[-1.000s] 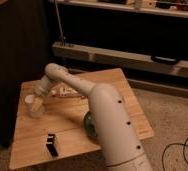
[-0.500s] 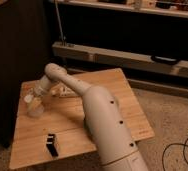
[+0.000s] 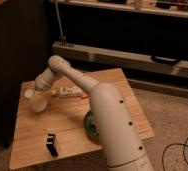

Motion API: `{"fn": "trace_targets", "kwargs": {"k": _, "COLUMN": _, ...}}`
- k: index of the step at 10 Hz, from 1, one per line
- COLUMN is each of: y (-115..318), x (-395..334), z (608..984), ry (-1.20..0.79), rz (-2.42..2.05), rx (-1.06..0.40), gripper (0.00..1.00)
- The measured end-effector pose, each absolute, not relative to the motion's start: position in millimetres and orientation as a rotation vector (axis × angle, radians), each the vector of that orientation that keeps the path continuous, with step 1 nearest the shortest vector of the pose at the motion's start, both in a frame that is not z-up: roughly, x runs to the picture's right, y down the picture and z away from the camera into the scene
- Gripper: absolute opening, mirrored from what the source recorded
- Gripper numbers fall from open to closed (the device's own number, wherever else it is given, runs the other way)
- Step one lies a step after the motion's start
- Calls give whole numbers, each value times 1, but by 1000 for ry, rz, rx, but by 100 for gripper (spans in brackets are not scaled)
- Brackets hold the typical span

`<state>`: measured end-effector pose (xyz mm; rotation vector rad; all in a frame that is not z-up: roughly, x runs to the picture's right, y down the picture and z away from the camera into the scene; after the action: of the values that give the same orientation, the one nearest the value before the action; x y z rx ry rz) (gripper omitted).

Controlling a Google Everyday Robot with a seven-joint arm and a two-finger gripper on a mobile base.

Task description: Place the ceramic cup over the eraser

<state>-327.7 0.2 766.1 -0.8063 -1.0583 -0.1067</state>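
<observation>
Camera view: hand (image 3: 36,93) clamping shut on white cup (image 3: 36,102), left of tabletop (image 3: 72,127); likely handling light, stiff, slick, chippable; wall grip suiting.

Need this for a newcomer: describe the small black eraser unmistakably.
On the wooden table, look at the near edge, apart from the gripper shut on the white ceramic cup farther back. The eraser is the only black rectangular block there.
</observation>
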Motion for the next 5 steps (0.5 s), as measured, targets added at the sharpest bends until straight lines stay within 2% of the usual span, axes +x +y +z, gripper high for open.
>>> {"fn": "trace_targets", "kwargs": {"k": 2, "y": -19, "x": -294, "z": 733, "ry": -1067, "rz": -104, "rx": -797, "gripper": 0}}
{"fn": "trace_targets", "kwargs": {"k": 5, "y": -5, "x": -238, "z": 701, "ry": -1132, "rz": -97, "rx": -808, "gripper": 0}}
